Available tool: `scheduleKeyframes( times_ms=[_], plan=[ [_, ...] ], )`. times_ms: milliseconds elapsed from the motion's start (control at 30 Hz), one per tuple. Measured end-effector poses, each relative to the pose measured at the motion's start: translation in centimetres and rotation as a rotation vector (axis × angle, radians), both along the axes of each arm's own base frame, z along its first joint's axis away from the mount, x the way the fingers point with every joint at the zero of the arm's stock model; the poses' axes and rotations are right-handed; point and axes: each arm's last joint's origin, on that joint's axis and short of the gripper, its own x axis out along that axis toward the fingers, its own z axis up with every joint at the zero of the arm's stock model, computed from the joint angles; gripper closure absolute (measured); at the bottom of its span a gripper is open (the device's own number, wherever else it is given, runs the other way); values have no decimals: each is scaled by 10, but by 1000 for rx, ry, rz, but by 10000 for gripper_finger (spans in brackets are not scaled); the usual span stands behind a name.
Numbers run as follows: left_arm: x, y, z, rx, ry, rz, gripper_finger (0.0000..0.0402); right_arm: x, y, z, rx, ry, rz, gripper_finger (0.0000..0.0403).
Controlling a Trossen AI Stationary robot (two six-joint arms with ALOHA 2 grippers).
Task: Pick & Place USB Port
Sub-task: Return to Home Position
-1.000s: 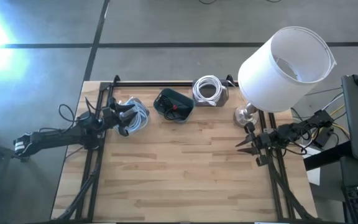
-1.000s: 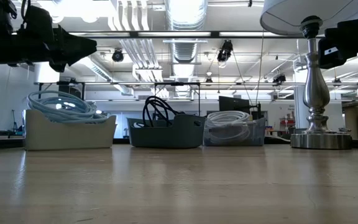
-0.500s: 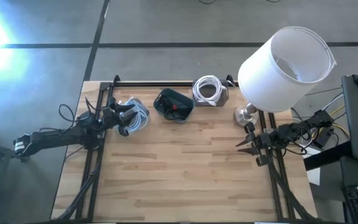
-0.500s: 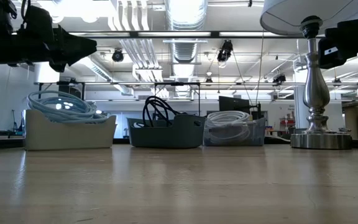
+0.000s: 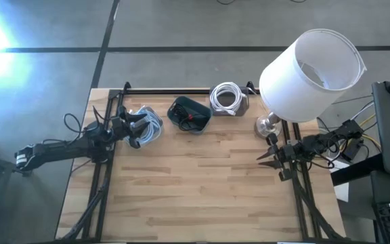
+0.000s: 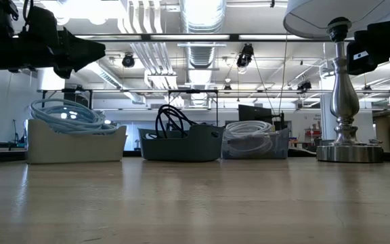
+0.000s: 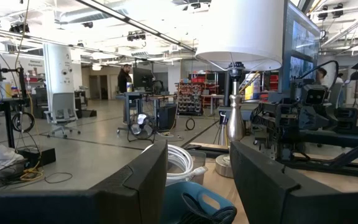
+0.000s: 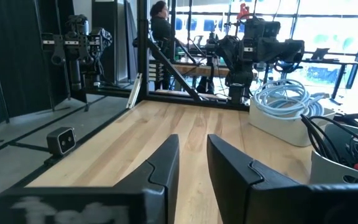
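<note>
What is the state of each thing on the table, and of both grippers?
white bin, holds pale cables.
dark bin, holds black cables.
clear bin, holds white cable coil.
lamp, upright.
left gripper, jaws open, empty, raised near white bin.
right gripper, jaws open, empty, beside lamp.

Left bin, middle bin, right bin along table rear, cables seemingly inside; lamp rightmost.
</note>
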Motion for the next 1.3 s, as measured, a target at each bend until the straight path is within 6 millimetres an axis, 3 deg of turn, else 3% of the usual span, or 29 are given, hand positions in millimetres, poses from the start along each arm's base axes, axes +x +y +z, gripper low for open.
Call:
scheduleKeyframes(
  times_ms=[367, 833, 1300],
  plan=[
    [0, 0, 0, 0, 0, 0, 223, 0, 0, 0, 0, 0, 0, 311],
    [0, 0, 0, 0, -1, -1, 223, 0, 0, 0, 0, 0, 0, 335],
    [0, 0, 0, 0, 0, -1, 223, 0, 0, 0, 0, 0, 0, 314]
  ],
)
